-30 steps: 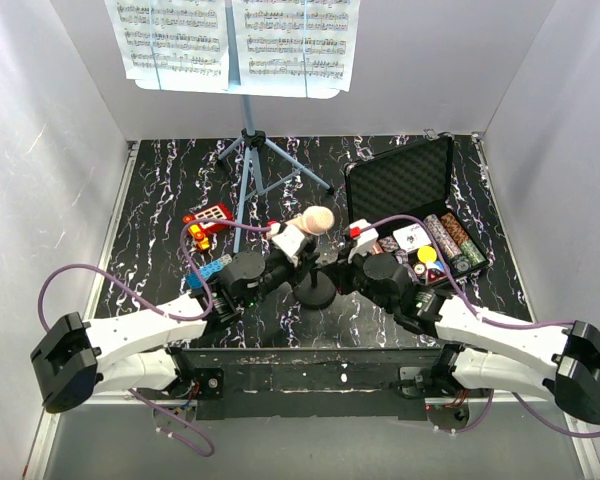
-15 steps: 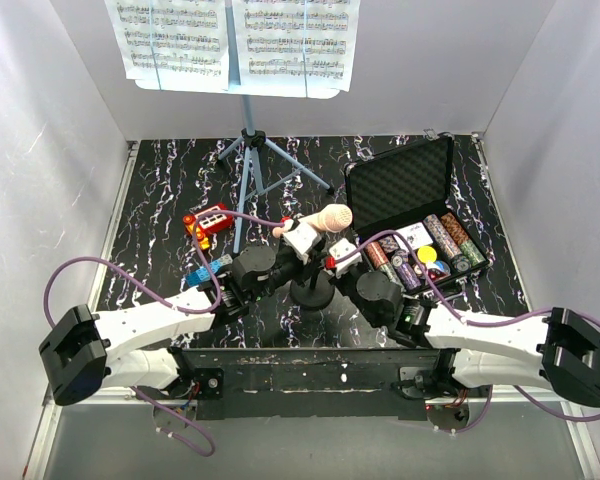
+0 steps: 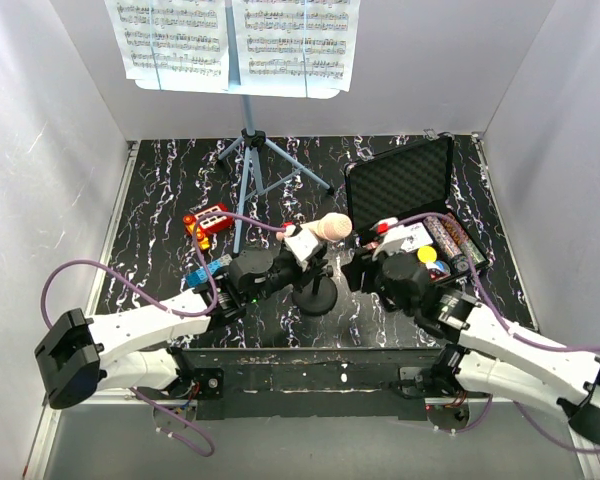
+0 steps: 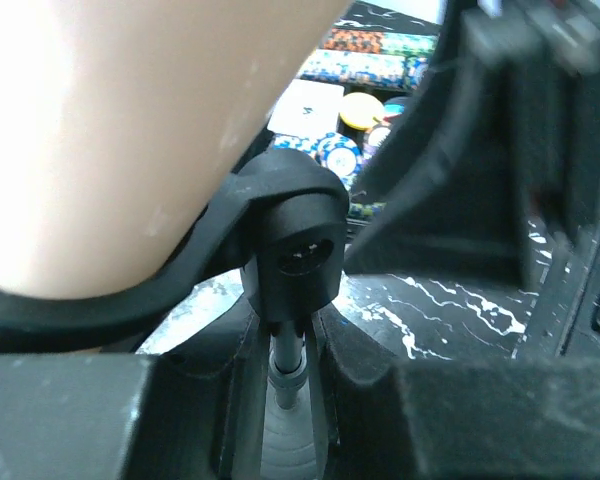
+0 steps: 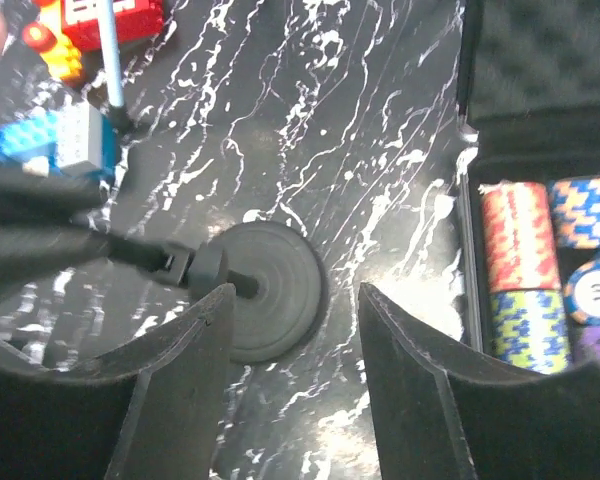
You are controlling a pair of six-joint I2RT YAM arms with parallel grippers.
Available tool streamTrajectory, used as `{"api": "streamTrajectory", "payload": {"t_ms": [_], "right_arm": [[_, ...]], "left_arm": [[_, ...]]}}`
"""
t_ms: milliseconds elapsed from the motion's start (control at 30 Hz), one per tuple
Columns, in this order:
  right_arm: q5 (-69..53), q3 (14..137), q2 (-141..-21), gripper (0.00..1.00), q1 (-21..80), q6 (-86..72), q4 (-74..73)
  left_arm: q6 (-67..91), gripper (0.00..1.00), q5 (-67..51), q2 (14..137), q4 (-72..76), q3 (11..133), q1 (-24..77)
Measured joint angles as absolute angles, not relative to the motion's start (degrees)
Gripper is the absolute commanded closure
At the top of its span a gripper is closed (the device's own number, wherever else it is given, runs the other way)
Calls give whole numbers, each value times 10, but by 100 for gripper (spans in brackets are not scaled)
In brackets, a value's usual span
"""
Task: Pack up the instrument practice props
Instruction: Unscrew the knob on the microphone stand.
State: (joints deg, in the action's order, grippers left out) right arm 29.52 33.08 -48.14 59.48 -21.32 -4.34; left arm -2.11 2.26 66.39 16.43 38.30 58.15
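Gripping the thin black pole of the microphone stand point(image 4: 285, 375) just below its clip, the left gripper point(image 3: 300, 256) is nearly closed, its fingers reaching in from the left and pressing on either side of the pole. The microphone point(image 3: 332, 226), pale-headed, sits tilted in that clip above the fingers, its head pointing right and slightly far. The stand's round base point(image 5: 272, 305) rests flat on the black marbled table point(image 3: 160, 190), close to the middle of the near edge, between the two arms.

The right gripper point(image 5: 295, 300) hangs above that base with its jaws spread wide and nothing between them; from its own camera the base shows in the gap between the two fingers. It is just right of the microphone, beside the near-left corner of the poker-chip case point(image 3: 400, 180). The case sits open on the right side of the table, with rows of chips point(image 5: 520, 265) in its near half and dark foam in its raised lid.

The light-blue music stand point(image 3: 250, 138) is upright at the far centre of the table, tripod legs splayed, well apart from both grippers. Two sheet-music pages point(image 3: 175, 40) lie side by side on its desk. A red and yellow toy point(image 3: 208, 220) lies just left of one leg, and a blue brick point(image 3: 205, 272) sits beside the left arm.
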Motion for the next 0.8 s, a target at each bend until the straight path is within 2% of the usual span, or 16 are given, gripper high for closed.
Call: {"api": "streamTrajectory", "payload": {"t_ms": [200,433,600,800], "right_arm": [[22,325,-467,41,404,-364,-55],[-249,302,-522,46,341,-466,31],[-346,292,-563,53,334,-479,62],[-393,271,-591,72,329,-481,100]], "left_arm": [[-31,100,-38,648,139,383,584],[-46,100,-95,627,108,381,585],[-56,100,-113,608,104,369,586],[-62,100,-126,596,97,363,587]]}}
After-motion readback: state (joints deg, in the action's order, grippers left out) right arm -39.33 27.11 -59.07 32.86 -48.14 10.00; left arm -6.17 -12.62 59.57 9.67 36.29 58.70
